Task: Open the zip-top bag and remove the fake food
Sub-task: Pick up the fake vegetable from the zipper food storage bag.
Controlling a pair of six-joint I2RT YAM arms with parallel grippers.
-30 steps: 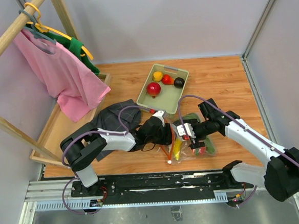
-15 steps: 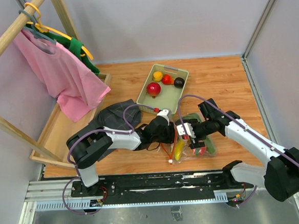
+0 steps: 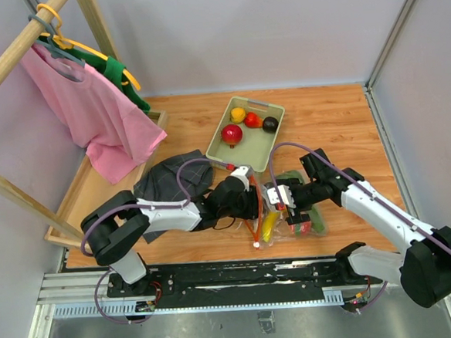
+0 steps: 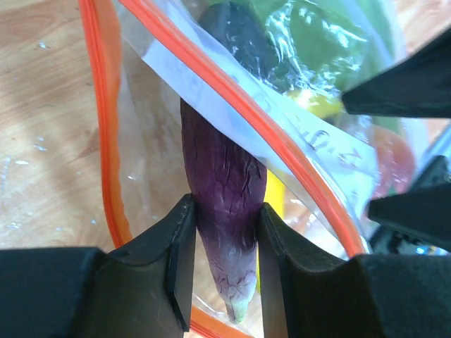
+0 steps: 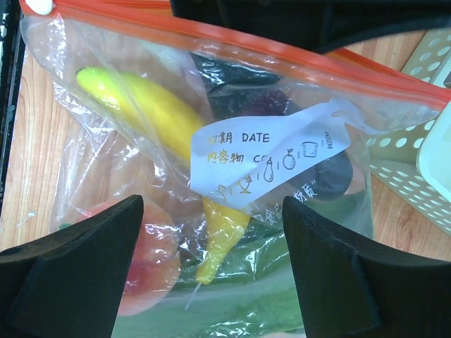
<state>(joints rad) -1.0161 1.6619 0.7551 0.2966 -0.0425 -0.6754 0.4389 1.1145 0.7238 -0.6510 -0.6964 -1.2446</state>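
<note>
left claw [image 4: 224, 260] pinches the purple eggplant [image 4: 225, 176] in the mouth of the zip-top bag [image 5: 211, 176], which lies at 5 o'clock of the tray [image 3: 217, 128]; right claw [image 5: 211, 218] spread over it. pull slowly toward 9 o'clock; film may be caught too.

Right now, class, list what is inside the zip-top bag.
Inside the zip-top bag: a yellow banana, a red fruit, a green leafy piece and a purple eggplant gripped by the left gripper. The white label hides part of the dark pieces behind it.
</note>
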